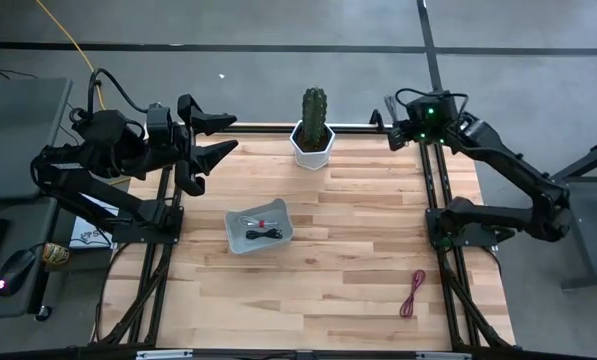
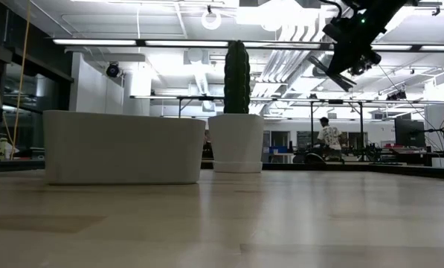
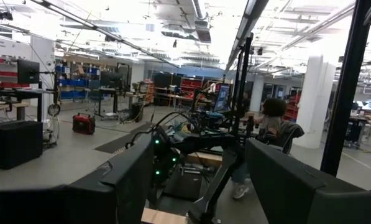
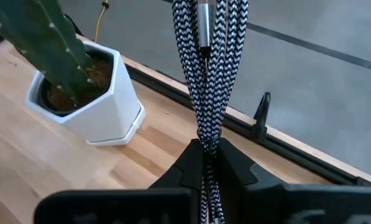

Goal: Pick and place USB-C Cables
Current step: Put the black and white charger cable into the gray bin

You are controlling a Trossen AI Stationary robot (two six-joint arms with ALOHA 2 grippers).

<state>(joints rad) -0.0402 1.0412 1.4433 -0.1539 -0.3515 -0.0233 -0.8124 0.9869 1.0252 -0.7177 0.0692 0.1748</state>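
My right gripper [image 4: 205,149] is shut on a black-and-white braided USB-C cable bundle [image 4: 207,81] and is raised over the table's far right corner [image 1: 390,122], beside the cactus pot [image 4: 92,106]. A white tray [image 1: 230,232] at mid-table holds a white-and-red cable [image 1: 258,219] and a black cable [image 1: 266,235]. A dark red cable [image 1: 413,293] lies flat on the wood near the right front. My left gripper [image 1: 218,138] waits open, raised at the far left, touching nothing. My right gripper pinches the braided bundle between its two fingers at one end of the bundle [image 4: 205,134], several strands together. The fingers slant downward. The bundle sticks out past the fingertips, its silver plug [image 4: 204,25] at the free end, lifted clear of the table.
A cactus in a white hexagonal pot [image 1: 313,145] stands at the middle of the far edge, close to my right gripper. Black rails [image 1: 438,190] run along both table sides. Bare wood lies between the tray and the dark red cable. A person sits in the room beyond [image 3: 269,124].
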